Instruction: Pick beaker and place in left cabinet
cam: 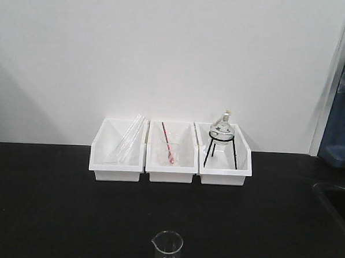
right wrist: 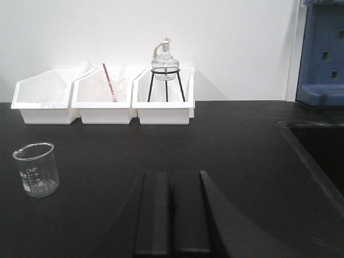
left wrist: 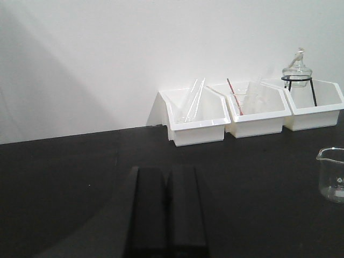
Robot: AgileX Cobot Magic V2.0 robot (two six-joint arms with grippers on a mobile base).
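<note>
Black benchtop (cam: 52, 215), white wall (cam: 165, 48) behind. Closest in, left gripper (left wrist: 166, 212) and right gripper (right wrist: 172, 215) both clenched, fingers pressed together, nothing held. Next, beaker (right wrist: 36, 169) stands upright on the bench, long axis vertical, ahead-left of right gripper, ahead-right of left; neither arm clearly nearer. Farther back, three white bins (cam: 170, 163) along the wall. The left bin is the left cabinet.

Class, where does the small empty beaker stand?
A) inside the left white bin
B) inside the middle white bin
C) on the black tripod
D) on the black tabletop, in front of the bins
D: the beaker stands alone on the black tabletop, apart from the white bins behind it.
</note>
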